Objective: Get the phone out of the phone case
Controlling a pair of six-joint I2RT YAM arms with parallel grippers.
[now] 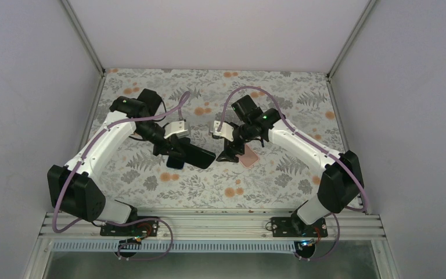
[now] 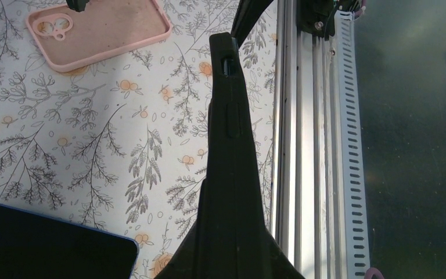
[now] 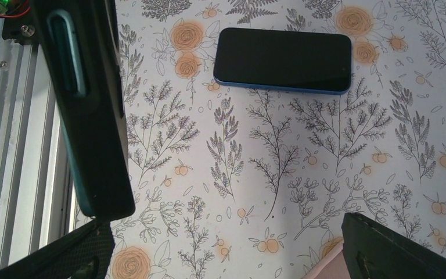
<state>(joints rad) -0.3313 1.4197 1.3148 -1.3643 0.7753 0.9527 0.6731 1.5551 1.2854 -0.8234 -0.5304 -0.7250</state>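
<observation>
The left tool (image 1: pixel 175 156) hovers by the bare phone (image 1: pixel 200 156), which lies flat on the flowered surface (image 1: pixel 220 87); that tool is clenched on something. Further right the empty pink case (image 2: pixel 99 29) lies apart, the right tool (image 1: pixel 232 152) spread wide beside it

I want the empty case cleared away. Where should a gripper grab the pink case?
Pinch one long side wall of the pink case from above, one finger inside, one outside. It lies flat, hollow side up, so the raised rim looks like the only hold.
</observation>
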